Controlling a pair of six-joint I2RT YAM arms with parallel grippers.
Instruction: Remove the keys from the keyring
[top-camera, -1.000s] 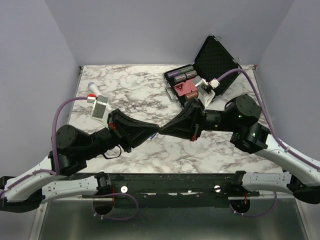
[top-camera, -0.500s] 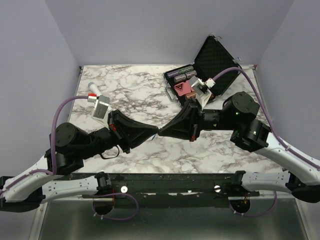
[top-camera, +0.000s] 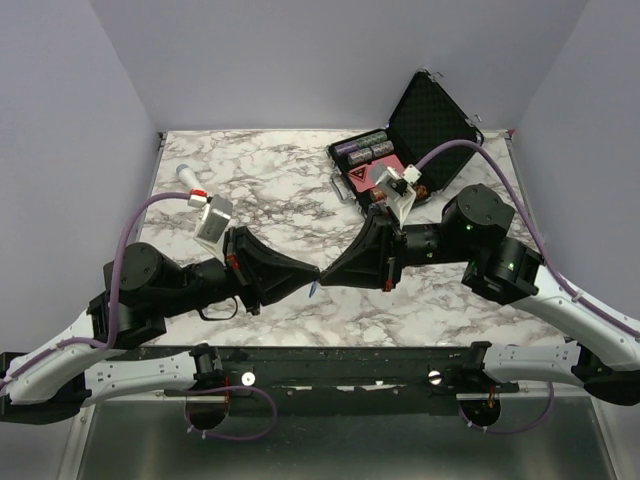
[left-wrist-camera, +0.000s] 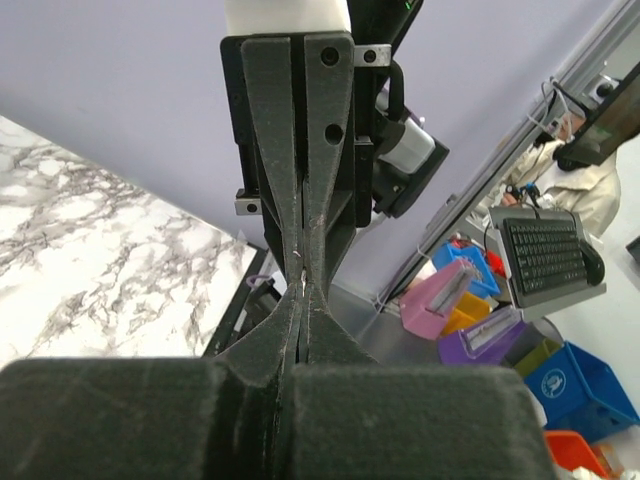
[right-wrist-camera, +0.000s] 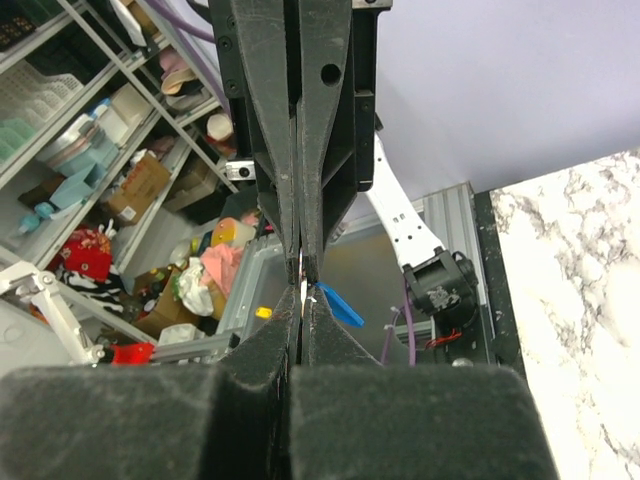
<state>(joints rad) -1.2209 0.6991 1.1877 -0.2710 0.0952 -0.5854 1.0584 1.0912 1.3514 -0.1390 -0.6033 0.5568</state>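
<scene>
My left gripper (top-camera: 314, 272) and right gripper (top-camera: 327, 276) meet tip to tip above the near middle of the marble table (top-camera: 270, 170). Both are shut. The blue tag of the keyring (top-camera: 314, 291) hangs just below the tips. In the right wrist view the tag (right-wrist-camera: 342, 306) sticks out beside my right gripper (right-wrist-camera: 302, 303), and a thin silvery strip of the keys (right-wrist-camera: 302, 284) runs up into the left jaws. In the left wrist view my left gripper (left-wrist-camera: 302, 300) is shut and a silvery sliver (left-wrist-camera: 301, 283) shows at the junction. The metal ring is hidden.
An open black case (top-camera: 431, 113) with rolls of poker chips and a red item (top-camera: 362, 178) stands at the back right. A white microphone (top-camera: 187, 177) lies at the left edge. The right arm's purple cable (top-camera: 455, 150) arcs over the case.
Both grippers, still tip to tip, have moved a little toward the near edge. The blue tag now shows hanging below the tips.
</scene>
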